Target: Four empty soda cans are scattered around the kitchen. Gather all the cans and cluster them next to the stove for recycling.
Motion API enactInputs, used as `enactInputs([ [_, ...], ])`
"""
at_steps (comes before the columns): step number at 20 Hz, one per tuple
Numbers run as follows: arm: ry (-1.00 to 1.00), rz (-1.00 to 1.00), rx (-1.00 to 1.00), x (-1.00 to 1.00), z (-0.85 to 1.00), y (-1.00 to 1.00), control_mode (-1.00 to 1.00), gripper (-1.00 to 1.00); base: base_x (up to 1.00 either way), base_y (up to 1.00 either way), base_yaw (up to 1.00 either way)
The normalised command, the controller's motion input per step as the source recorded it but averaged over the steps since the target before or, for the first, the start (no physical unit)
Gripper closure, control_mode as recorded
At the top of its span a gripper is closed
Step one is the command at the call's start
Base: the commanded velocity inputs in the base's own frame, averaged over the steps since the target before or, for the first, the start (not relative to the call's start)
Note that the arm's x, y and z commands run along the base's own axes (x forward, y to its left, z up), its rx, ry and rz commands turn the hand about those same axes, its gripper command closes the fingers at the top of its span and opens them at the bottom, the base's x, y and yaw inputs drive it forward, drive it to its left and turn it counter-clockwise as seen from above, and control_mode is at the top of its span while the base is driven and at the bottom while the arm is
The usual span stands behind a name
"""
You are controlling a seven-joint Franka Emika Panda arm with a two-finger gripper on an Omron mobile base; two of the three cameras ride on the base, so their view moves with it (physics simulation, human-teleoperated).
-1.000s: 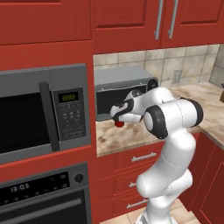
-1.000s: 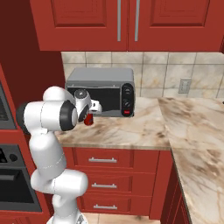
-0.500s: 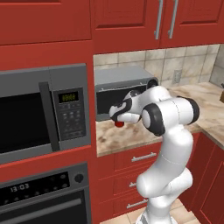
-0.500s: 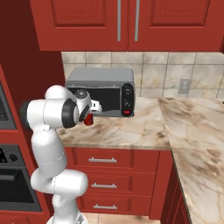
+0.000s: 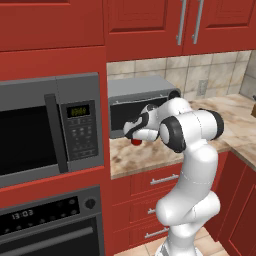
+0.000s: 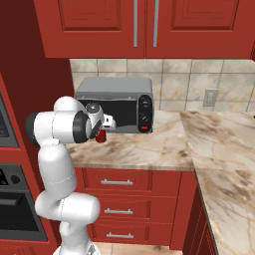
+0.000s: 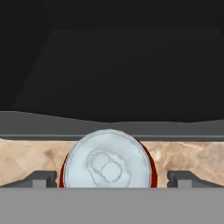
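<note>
One red soda can (image 7: 108,162) with a silvery top stands upright on the beige counter, just in front of a grey toaster oven. My gripper (image 7: 111,179) hangs right over it, open, with one fingertip (image 7: 41,179) on each side of the can and clear of it. From the base, the can (image 5: 136,142) (image 6: 101,137) shows just under my gripper (image 5: 134,136) (image 6: 102,130). The stove is out of view.
The toaster oven (image 6: 114,104) stands close behind the can, its dark door facing the hand. A built-in microwave (image 5: 45,130) and a wall oven (image 5: 50,220) fill the tall red cabinet to the left. The counter (image 6: 159,144) runs right to a corner, under upper cabinets (image 6: 144,25).
The arm has barely shifted. The hand stays over the can with its jaws open.
</note>
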Motion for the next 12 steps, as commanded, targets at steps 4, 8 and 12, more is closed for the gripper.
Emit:
enactInputs([
  [4, 0.0, 0.0, 0.0, 0.13, -0.11, 0.05, -1.0, 1.0, 0.0, 0.0, 0.0],
  [8, 0.0, 0.0, 0.0, 0.17, -0.17, 0.05, -1.0, 1.0, 0.0, 0.0, 0.0],
  [12, 0.0, 0.0, 0.0, 0.16, -0.16, 0.0, -1.0, 1.0, 0.0, 0.0, 0.0],
])
